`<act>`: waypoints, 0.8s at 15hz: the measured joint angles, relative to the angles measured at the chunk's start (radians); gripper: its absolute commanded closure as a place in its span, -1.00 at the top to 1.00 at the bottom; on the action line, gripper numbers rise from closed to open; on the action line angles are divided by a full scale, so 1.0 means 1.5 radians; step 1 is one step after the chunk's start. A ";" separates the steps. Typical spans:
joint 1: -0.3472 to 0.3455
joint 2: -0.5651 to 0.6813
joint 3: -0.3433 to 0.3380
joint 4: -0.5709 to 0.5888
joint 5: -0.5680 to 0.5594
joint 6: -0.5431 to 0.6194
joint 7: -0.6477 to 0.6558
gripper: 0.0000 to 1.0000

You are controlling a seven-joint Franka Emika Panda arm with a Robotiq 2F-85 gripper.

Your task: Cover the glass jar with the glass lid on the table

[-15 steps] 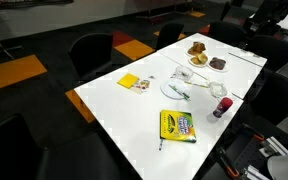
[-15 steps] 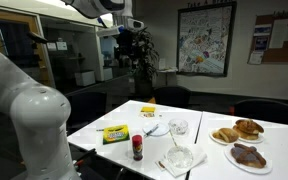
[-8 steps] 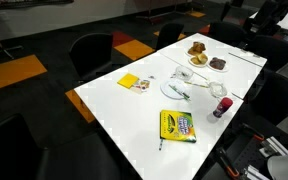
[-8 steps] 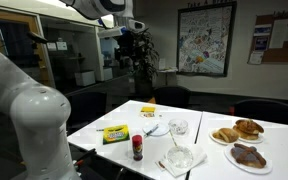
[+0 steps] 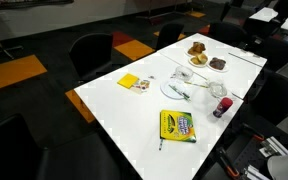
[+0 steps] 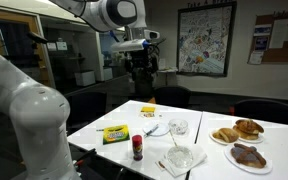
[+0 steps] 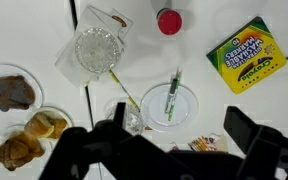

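Note:
The white table carries everything. A small clear glass jar stands beside the white plate; it also shows in both exterior views. A wider round clear glass lid lies on a white napkin near the red-capped bottle, also seen in both exterior views. My gripper is open and empty. It hangs high above the far side of the table in an exterior view, touching nothing.
A white plate with pens lies mid-table. A red-capped dark bottle, a crayon box, yellow notes and plates of pastries also sit on the table. Dark chairs surround it.
The arm's wrist has swung and the gripper has shifted a little to the right and lower in an exterior view. Nothing on the table has moved.

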 measured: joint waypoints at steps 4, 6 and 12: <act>-0.029 -0.006 -0.091 -0.049 -0.012 0.069 -0.109 1.00; -0.042 -0.003 -0.141 -0.066 -0.012 0.096 -0.170 1.00; -0.059 0.051 -0.261 -0.077 -0.012 0.171 -0.321 1.00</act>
